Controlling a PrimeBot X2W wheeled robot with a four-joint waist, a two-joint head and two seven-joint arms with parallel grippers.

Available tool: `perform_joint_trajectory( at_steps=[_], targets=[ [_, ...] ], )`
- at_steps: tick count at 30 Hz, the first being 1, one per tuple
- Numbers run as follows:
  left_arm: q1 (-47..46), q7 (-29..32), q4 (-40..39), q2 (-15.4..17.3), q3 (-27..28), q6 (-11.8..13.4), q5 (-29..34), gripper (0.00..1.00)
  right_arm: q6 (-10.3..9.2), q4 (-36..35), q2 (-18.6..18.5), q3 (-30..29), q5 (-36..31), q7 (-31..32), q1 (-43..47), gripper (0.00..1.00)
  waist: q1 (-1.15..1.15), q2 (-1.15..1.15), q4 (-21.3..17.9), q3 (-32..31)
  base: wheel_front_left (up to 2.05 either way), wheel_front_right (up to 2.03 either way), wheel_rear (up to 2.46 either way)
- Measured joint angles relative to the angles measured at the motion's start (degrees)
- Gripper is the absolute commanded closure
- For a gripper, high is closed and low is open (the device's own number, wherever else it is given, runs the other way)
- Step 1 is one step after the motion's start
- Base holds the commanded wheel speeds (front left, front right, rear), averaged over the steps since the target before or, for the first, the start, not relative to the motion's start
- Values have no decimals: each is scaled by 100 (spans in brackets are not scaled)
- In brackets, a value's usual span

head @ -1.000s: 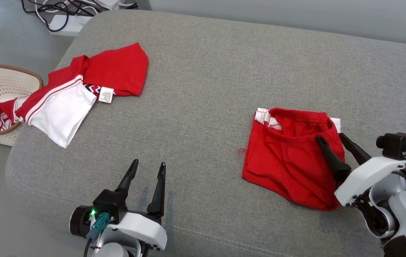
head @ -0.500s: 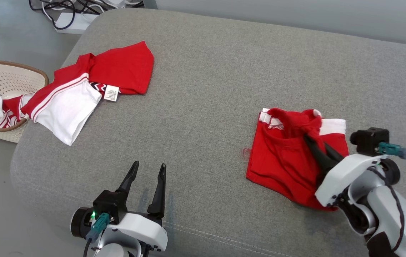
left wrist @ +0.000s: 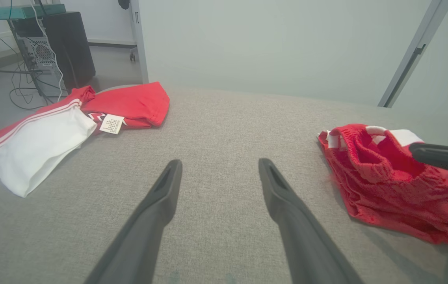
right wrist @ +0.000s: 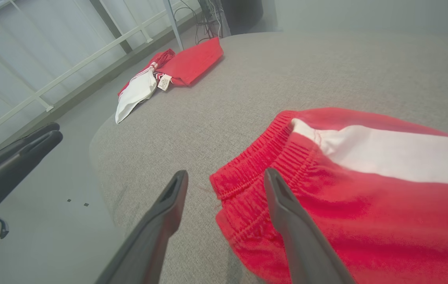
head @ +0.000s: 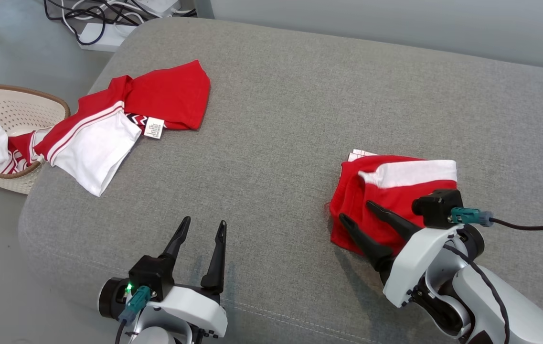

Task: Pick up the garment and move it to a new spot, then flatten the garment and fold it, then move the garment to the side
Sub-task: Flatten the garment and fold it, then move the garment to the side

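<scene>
The garment is a pair of red shorts with a white band, lying folded over on the right of the grey cushion. It also shows in the left wrist view and the right wrist view. My right gripper is open just above the garment's near-left corner. The elastic waistband edge lies below the gap of my right gripper, with nothing clamped. My left gripper stands open over bare cushion near the front edge, well left of the garment, and holds nothing.
A second red and white garment lies at the cushion's far left, trailing into a cream wicker basket on the floor. Cables and a power strip lie on the floor beyond. The cushion's rounded front edge is close to both arms.
My right gripper shut on the waistband, drew it toward the front left so the garment folded over, then opened. The left arm stayed still. The camera shifted slightly.
</scene>
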Motion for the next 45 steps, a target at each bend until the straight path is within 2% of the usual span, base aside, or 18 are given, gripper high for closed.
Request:
perform_joint_trajectory(
  at_steps=[6,11,18,22,31,36,45],
  targets=[
    [5,0,0,2,133,1,5,0,0,-434,-170,22,358,-225,-11,0,0,0,-90,-74,0,0,0],
    [11,0,-11,0,159,1,27,0,0,-494,-337,-657,471,-652,-97,0,0,0,-251,-145,0,0,0],
    [11,-1,-85,0,175,1,123,0,0,-107,-447,-1625,471,-883,1,0,0,0,-406,-170,0,0,0],
    [11,0,-101,1,187,-1,168,0,0,231,-386,-1927,469,-938,333,0,0,0,-414,-146,0,0,0],
    [6,-1,-108,0,132,-1,170,0,0,1038,15,-1969,590,-926,625,0,0,0,-195,17,0,0,0],
    [4,-1,-112,-1,109,-1,101,0,0,1458,86,-1909,650,-712,618,0,0,0,-57,84,0,0,0],
    [4,0,-140,0,15,24,41,0,0,1596,165,-1739,934,-479,426,0,0,0,101,184,0,0,0]
  ],
)
